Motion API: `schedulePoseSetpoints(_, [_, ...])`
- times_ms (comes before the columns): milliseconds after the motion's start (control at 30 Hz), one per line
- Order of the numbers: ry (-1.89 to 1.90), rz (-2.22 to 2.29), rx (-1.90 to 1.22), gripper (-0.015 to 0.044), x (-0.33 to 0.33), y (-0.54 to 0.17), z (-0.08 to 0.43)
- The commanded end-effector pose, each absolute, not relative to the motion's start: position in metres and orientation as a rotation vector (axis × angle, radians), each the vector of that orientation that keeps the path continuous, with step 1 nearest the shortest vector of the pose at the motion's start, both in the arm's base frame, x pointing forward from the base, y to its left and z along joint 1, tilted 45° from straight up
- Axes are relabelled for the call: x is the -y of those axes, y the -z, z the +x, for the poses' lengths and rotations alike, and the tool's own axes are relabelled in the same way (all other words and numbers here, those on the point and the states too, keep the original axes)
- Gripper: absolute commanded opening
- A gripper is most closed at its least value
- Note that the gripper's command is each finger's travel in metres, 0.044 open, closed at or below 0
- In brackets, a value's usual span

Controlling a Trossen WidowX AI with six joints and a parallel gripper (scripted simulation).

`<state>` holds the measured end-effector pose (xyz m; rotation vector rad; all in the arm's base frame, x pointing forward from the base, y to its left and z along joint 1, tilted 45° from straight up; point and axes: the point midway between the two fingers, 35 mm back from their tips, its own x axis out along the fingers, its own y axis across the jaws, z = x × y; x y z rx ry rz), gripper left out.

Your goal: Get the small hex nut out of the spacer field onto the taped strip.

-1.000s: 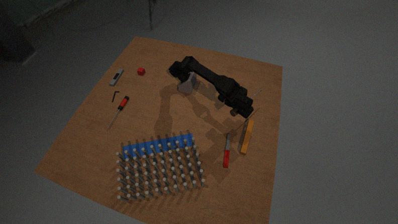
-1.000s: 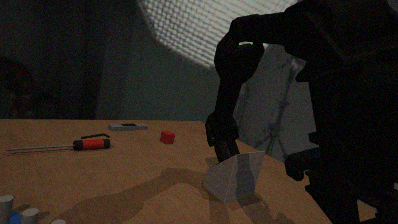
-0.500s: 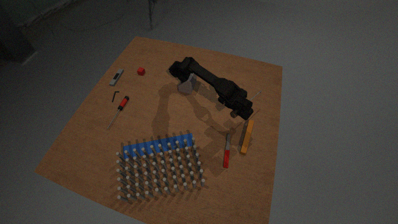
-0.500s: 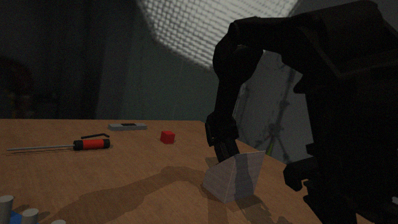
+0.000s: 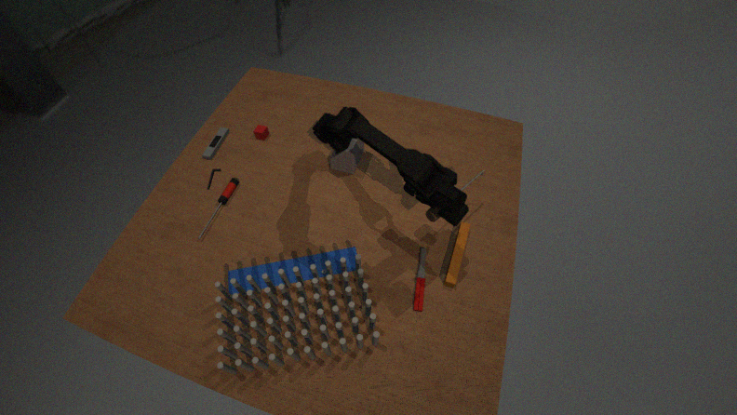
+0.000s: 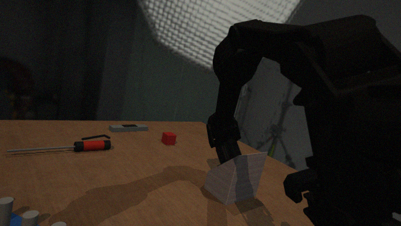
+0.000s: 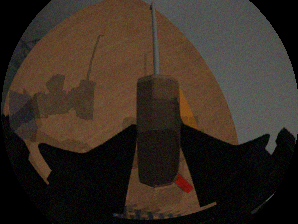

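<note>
Brown tabletop [image 5: 169, 216] [image 6: 126, 165] [image 7: 115, 50], dim light, arm shadows across the wood. Black arm [image 5: 386, 141] [image 6: 336, 112], stretched out over the side with the orange bar, well apart from the spacers. Dense block of standing metal spacers [image 5: 319, 312] [image 6: 5, 209], in rows, pale round tops. Blue taped strip [image 5: 340, 255] [image 6: 15, 219], flat along the block's far edge, partly behind the spacers in the top view. Thick brown handle [image 7: 158, 115] with thin metal rod [image 5: 473, 179] [image 7: 155, 45], raised above the wood, rod pointing away from the block, tip too small to read. Red-and-black screwdriver [image 5: 228, 192] [image 6: 93, 145], lying flat, well apart from the block. Orange bar [image 5: 457, 255] [image 7: 187, 112], flat; near it, red-handled implement [image 5: 420, 293] [image 7: 183, 183] with grey blade. Tool [image 5: 450, 203] [image 7: 157, 128] partly open, clamped on the brown handle, one finger per side. Pale wedge-shaped block [image 5: 343, 160] [image 6: 221, 182], under the arm. Grey device [image 5: 215, 143] [image 6: 128, 128] with dark inset, near the far edge. Black hex key [image 5: 210, 178] [image 6: 95, 137], just beside the screwdriver. Red cube [image 5: 261, 132] [image 6: 168, 138], near the grey device. Hex nut: too small and dark to pick out, exact place impossible to tell.
</note>
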<state>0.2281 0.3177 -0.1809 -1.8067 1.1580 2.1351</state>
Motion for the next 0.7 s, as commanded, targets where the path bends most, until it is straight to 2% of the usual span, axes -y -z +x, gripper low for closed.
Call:
schedulePoseSetpoints(0, [-2.140,-1.810,-1.161,0.0000,-0.314,0.184,0.228])
schedulePoseSetpoints(667, [-2.139,-1.811,-1.161,0.0000,-0.303,0.198,0.229])
